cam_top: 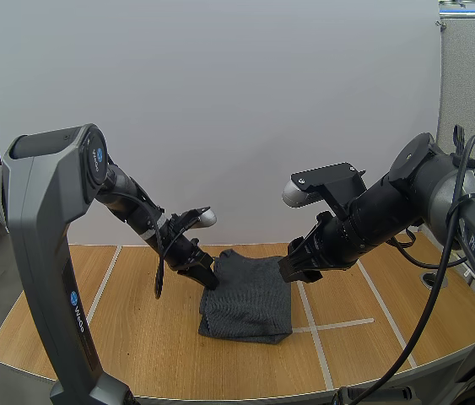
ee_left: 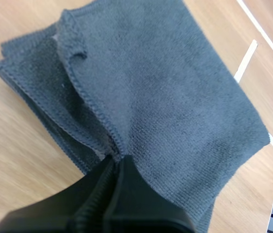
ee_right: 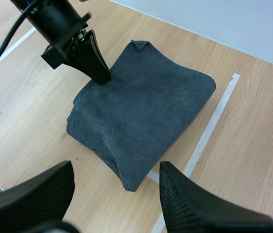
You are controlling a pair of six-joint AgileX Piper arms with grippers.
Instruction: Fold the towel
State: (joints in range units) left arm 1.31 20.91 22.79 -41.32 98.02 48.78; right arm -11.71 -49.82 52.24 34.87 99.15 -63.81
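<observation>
A dark grey towel lies folded in several layers at the middle of the wooden table. My left gripper is at the towel's left edge. In the left wrist view its fingers lie together with the tips pinching the hem of the top layer of the towel. My right gripper hovers just off the towel's far right side. Its fingers stand wide apart above a corner of the towel, holding nothing. The left gripper presses on the opposite edge.
White tape lines cross the table, and one runs beside and under the towel's right edge. Bare wood lies to the left and in front of the towel. A white wall stands behind the table.
</observation>
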